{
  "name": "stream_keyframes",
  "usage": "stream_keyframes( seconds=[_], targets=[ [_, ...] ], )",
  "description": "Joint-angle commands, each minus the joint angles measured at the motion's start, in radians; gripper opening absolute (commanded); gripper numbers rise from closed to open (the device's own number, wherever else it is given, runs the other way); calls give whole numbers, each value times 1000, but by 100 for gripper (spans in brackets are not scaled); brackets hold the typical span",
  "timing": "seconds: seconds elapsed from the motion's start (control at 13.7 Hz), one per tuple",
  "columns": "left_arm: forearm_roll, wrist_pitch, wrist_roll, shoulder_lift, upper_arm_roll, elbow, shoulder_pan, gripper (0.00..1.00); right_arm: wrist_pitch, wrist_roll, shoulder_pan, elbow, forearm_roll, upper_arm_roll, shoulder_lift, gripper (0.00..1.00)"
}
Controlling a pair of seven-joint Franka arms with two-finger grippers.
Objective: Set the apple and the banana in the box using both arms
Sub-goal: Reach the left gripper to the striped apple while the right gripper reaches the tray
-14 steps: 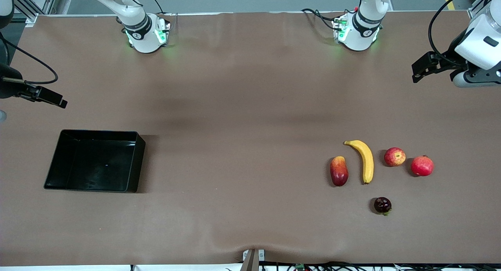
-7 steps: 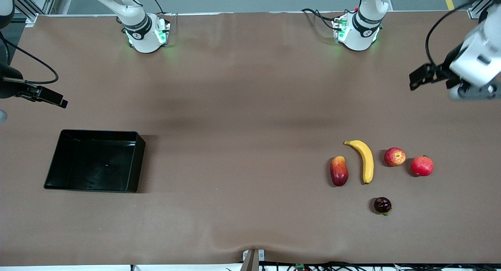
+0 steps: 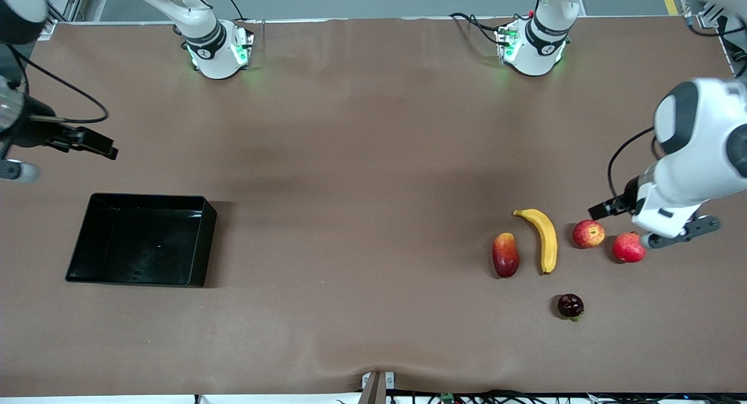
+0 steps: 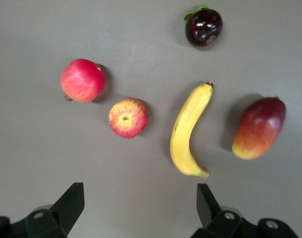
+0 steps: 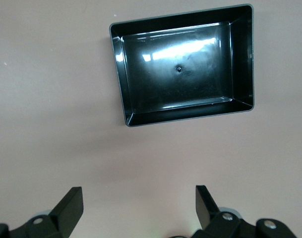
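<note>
The apple [image 3: 588,233], red with yellow streaks, lies on the brown table between the banana [image 3: 544,239] and a plain red fruit. The black box [image 3: 207,240] stands empty toward the right arm's end of the table. My left gripper [image 3: 606,208] is open and empty, up in the air over the table just beside the apple. Its wrist view shows the apple [image 4: 128,117] and the banana [image 4: 189,131] ahead of the open gripper [image 4: 141,196]. My right gripper [image 3: 99,146] is open and empty, over the table beside the box. Its wrist view shows the box [image 5: 241,59] ahead of the open gripper [image 5: 139,196].
A uniformly red round fruit [image 3: 629,247] lies beside the apple, partly under the left arm's wrist. A red-yellow mango [image 3: 505,254] lies beside the banana. A dark purple fruit [image 3: 570,306] lies nearer the front camera. All three show in the left wrist view.
My left arm has swung down from the table's end to over the fruits, beside the apple. My right gripper has shifted slightly toward the table's middle. The fruits and box have not moved.
</note>
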Motion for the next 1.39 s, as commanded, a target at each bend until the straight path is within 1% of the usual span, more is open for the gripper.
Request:
stream_keyframes(
  seconds=[0.0,0.07,0.22,0.36,0.44,0.51,0.58,0.73,0.88,0.95,1.02,1.17,1.31],
  targets=[
    [17,73,-23,4,-6,-58,41,100,-8,17,15,9,-42,-3,18,100],
    [17,115,-23,35,-5,-63,46,100,4,20,9,12,-36,-3,27,100],
    [17,174,-23,90,-8,-69,87,100,36,9,7,12,-27,-3,54,100],
    [16,203,-23,133,-6,-70,89,100,44,12,44,18,-30,-3,100,100],
    [16,226,-23,155,-5,-70,92,100,67,21,58,20,-32,-3,148,100],
    [16,251,-23,179,-5,-70,102,100,82,23,47,20,-26,-3,191,100],
    [17,286,-23,204,-5,-70,115,100,87,14,45,20,-18,-2,217,100],
    [19,298,-22,227,-5,-73,115,100,130,14,44,21,11,-3,242,100],
    [39,300,-22,239,-5,-83,113,100,194,21,38,21,72,-3,283,100],
    [51,301,-23,248,-5,-81,115,100,202,23,44,21,77,-5,294,100],
    [65,314,-22,264,-5,-81,115,100,234,35,52,23,71,-6,306,100],
    [76,332,-23,287,-5,-81,116,100,293,165,52,23,64,-7,306,100],
    [76,332,-23,290,-5,-81,118,100,299,219,58,23,7,-5,315,100]
  ],
)
